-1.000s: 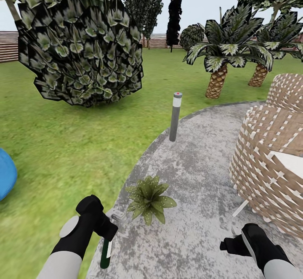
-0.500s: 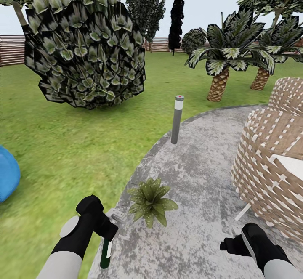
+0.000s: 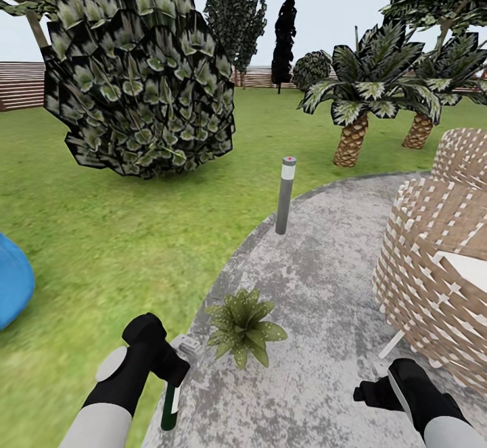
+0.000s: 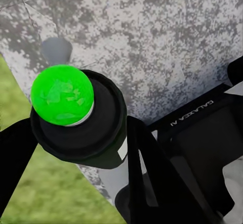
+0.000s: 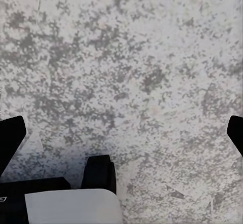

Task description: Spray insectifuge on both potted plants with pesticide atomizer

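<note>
Head view: the left arm reaches forward at the near left, its black left tool (image 3: 172, 384) closed around the pesticide atomizer (image 3: 169, 409), a slim dark green bottle with a white label that hangs downward from the grip over the edge where the lawn (image 3: 101, 245) meets the grey mottled patio (image 3: 318, 313). What the bottle holds cannot be seen. One potted plant (image 3: 242, 326), a low rosette of pointed green leaves, sits on the patio just right of and beyond the left tool, close to the patio's edge. The right arm comes in at the near right, with the right tool (image 3: 370, 394) pointing left, low over bare paving. Farther off, one grey bollard light (image 3: 285, 195) stands upright at the patio's rim. A woven wicker chair (image 3: 433, 259) stands at the right with a white cushion (image 3: 467, 265) in it. A large dark-leaved bush (image 3: 138, 76) rises at the far left, two palms (image 3: 362, 96) stand at the far right, and a slatted fence (image 3: 20, 83) runs behind. A blue rounded object (image 3: 12, 282) shows at the left edge.

Left wrist view: the left tool's black fingers (image 4: 147, 168) clamp the atomizer, seen end-on with a bright green rounded cap (image 4: 62, 95) in a dark collar, over paving and a strip of grass.

Right wrist view: the right tool's fingertips (image 5: 11, 138) stand wide apart, holding nothing, above the paving.
</note>
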